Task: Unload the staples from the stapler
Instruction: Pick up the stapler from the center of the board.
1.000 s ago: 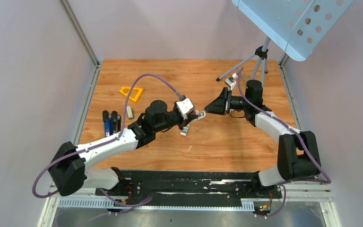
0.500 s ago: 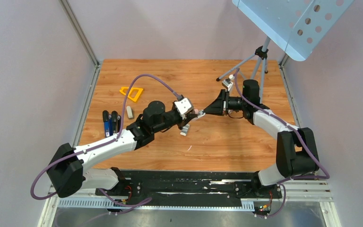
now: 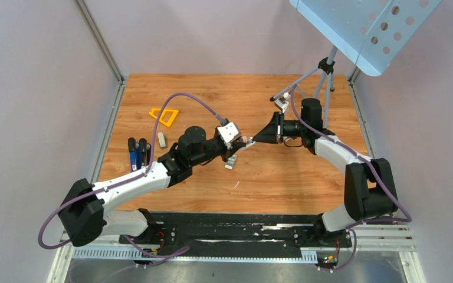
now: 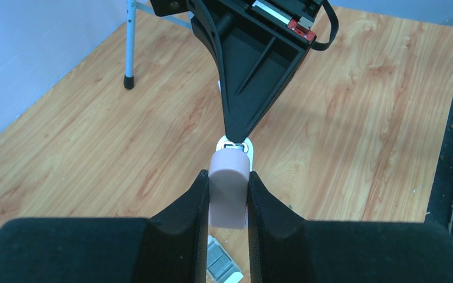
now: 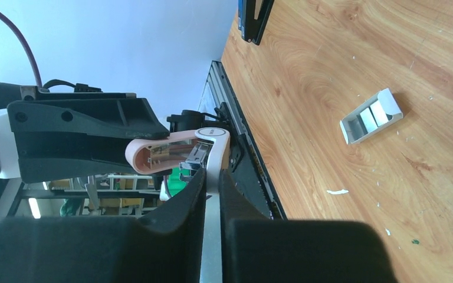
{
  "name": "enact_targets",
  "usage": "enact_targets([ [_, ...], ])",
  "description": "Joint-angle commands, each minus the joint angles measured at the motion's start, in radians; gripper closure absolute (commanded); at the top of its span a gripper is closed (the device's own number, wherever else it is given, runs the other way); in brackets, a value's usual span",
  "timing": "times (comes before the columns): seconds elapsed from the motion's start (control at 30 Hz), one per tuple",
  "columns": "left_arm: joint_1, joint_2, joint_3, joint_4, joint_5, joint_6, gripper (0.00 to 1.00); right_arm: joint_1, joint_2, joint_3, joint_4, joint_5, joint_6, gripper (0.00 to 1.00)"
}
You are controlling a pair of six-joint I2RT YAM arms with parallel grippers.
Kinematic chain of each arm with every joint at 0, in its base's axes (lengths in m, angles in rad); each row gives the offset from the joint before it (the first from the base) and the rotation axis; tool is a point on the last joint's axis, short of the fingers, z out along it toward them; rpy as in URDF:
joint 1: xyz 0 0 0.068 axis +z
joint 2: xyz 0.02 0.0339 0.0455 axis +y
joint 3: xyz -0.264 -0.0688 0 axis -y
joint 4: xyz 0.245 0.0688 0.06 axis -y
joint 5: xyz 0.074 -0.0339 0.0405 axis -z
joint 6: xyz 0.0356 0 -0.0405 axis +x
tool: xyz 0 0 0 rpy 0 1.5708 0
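1. Both pincers meet above the middle of the wooden table [image 3: 283, 188]. The left pincer [image 4: 228, 175] is clamped tight on the body of a small pink stapler [image 4: 229, 197], holding it clear of the board.
2. The right pincer [image 5: 211, 175] has its fingers drawn almost together, nipping the pale front end of that pink stapler. From its own camera the pink lid looks swung open, with metal showing inside.
3. A second ago the right pincer was in about the same place, by the pink stapler, only opened wider. It has closed, and its tips now touch the nose. The left pincer has barely shifted.
4. My guess is the left pincer is about to let go, leaving the pink one in the right pincer. Meanwhile the long slim black stapler [image 3: 144, 151] lies untouched at the left edge of the top view, well apart from both pincers and just beside a blue stick-like tool [image 3: 135, 160].
5. Its long axis runs up and down the frame, away from the arm bases. Which end is the nose I cannot tell.
6. Silvery-grey ribbed staples [image 5: 380, 112] sit in a little white tray [image 5: 346, 131] on the board, just below the left pincer in the top view and near a thin white sliver [image 5: 335, 191].
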Motion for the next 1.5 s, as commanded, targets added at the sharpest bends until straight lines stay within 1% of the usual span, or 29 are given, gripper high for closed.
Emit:
enact_targets([
  [0.0,-0.01,-0.025,-0.011,0.056,-0.007,-0.014,1.0,0.024,0.008,0.035,-0.004,-0.046,-0.01,0.92],
  [0.13,-0.01,-0.027,-0.015,0.062,-0.014,-0.022,1.0,0.026,0.004,0.038,-0.005,-0.057,-0.02,1.0],
  [0.27,-0.01,-0.028,-0.026,0.081,-0.023,-0.039,1.0,0.026,0.001,0.064,-0.059,-0.062,-0.076,1.0],
  [0.3,-0.01,-0.025,-0.029,0.087,-0.023,-0.047,0.96,0.024,0.002,0.073,-0.086,-0.061,-0.101,1.0],
  [0.4,-0.01,-0.016,-0.033,0.095,-0.013,-0.073,0.79,0.022,0.003,0.091,-0.135,-0.053,-0.151,1.0],
  [0.47,-0.01,-0.01,-0.033,0.094,-0.008,-0.102,0.62,0.02,0.004,0.094,-0.146,-0.049,-0.162,1.0],
  [0.5,-0.009,-0.009,-0.034,0.096,-0.008,-0.114,0.56,0.019,0.004,0.094,-0.149,-0.047,-0.166,1.0],
  [0.57,-0.01,-0.009,-0.042,0.111,-0.011,-0.129,0.47,0.016,0.005,0.096,-0.162,-0.041,-0.181,1.0],
  [0.7,-0.01,-0.032,-0.069,0.153,-0.054,-0.191,0.32,0.009,0.007,0.103,-0.189,-0.033,-0.214,1.0],
  [0.8,-0.01,-0.082,-0.095,0.182,-0.13,-0.231,0.17,0.001,0.009,0.112,-0.231,-0.024,-0.271,1.0],
  [0.87,-0.007,-0.127,-0.115,0.196,-0.188,-0.278,0.06,-0.007,0.009,0.135,-0.314,-0.014,-0.351,1.0],
  [0.9,-0.005,-0.15,-0.125,0.196,-0.237,-0.316,0.02,-0.013,0.011,0.151,-0.358,-0.008,-0.404,1.0],
  [0.93,0.002,-0.171,-0.132,0.191,-0.287,-0.375,0.0,-0.016,0.011,0.168,-0.401,-0.002,-0.459,1.0],
  [1.0,0.044,-0.203,-0.132,0.139,-0.334,-0.56,0.0,-0.022,0.008,0.211,-0.487,0.022,-0.597,1.0],
  [1.03,0.074,-0.211,-0.125,0.097,-0.318,-0.664,0.0,-0.025,0.004,0.232,-0.524,0.034,-0.673,1.0],
  [1.07,0.112,-0.214,-0.118,0.06,-0.271,-0.753,0.0,-0.025,0.0,0.248,-0.549,0.045,-0.744,1.0],
  [1.17,0.193,-0.204,-0.13,0.042,-0.13,-0.982,0.0,-0.027,-0.015,0.281,-0.57,0.078,-0.928,1.0],
  [1.27,0.216,-0.203,-0.18,0.104,-0.097,-1.166,0.01,-0.026,-0.032,0.304,-0.569,0.116,-1.096,1.0],
  [1.37,0.224,-0.207,-0.251,0.24,-0.109,-1.324,0.01,-0.025,-0.055,0.317,-0.546,0.149,-1.203,1.0],
  [1.47,0.233,-0.192,-0.292,0.325,-0.114,-1.449,0.01,-0.025,-0.103,0.283,-0.423,0.173,-1.241,1.0],
])
